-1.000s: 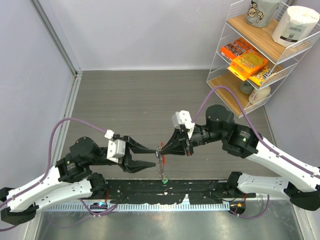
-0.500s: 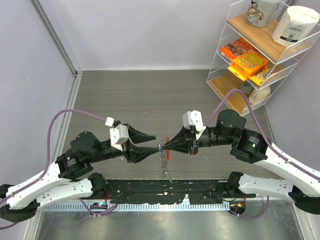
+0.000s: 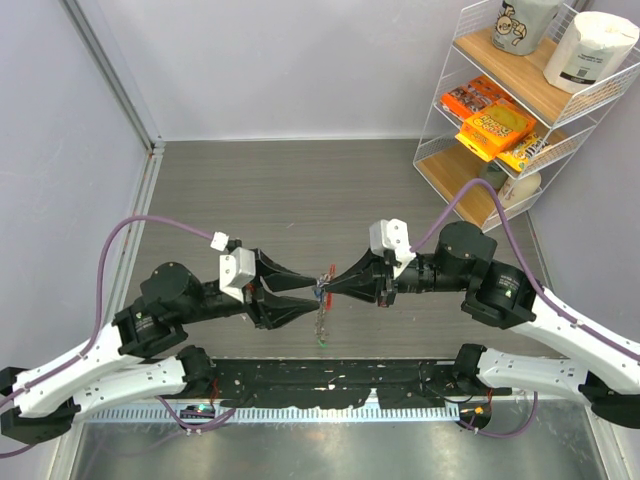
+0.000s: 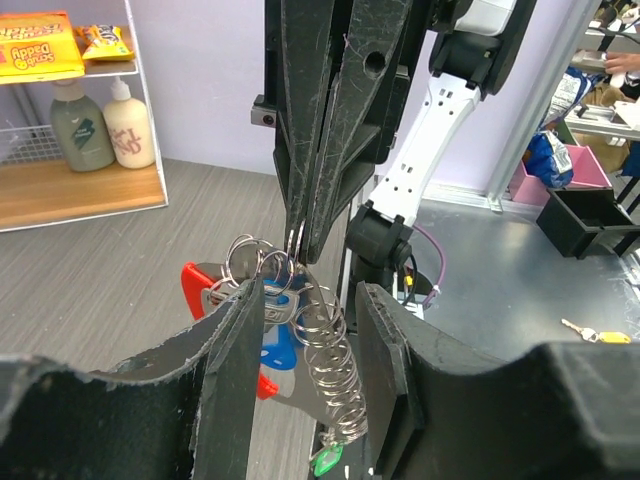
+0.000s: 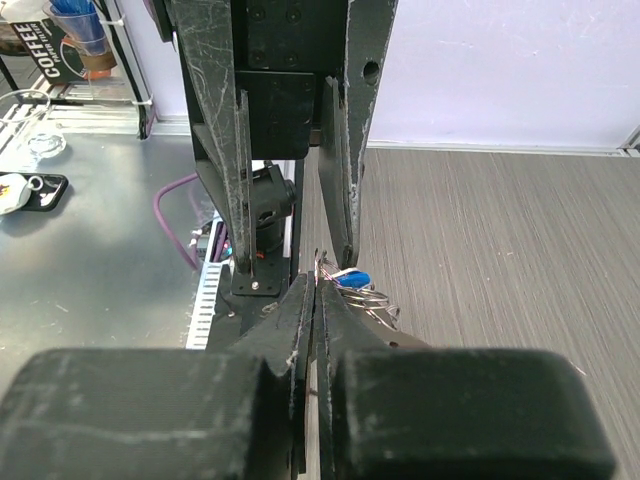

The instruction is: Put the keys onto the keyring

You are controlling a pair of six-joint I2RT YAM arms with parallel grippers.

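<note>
Right gripper (image 4: 298,240): fingers are pressed together on a wire ring at the top of the keyring (image 4: 262,268), which is held in the air above the table (image 3: 260,190).

Left gripper (image 4: 308,300): fingers are held apart on either side of the hanging bundle; contact with it cannot be told.

Keyring position: it is suspended between the two grippers' tips, with the red clip (image 4: 196,285) to one side and the chain (image 4: 330,365) hanging below.

Blue key (image 4: 280,345): its head is seen among the rings beside the clip; whether it is threaded cannot be told.

Green key (image 4: 328,461): it is seen at the chain's lower end.

Risk, slip: the whole assembly is carried by one thin wire pinch; a sideways push from the left fingers could twist it free and drop everything.

Risk, misgrip: chain or clip could be clamped instead of the blue key, since all lie crowded together.

Risk, collision: the opposed fingertips are very near and could be knocked together.

Legible writing: "COFFEE" is read on a cup (image 5: 75,60).

Illegible writing: print on the yellow pack (image 4: 40,45) and on the orange packs (image 3: 492,125) in the wire shelf (image 3: 440,80) cannot be read with certainty.
</note>
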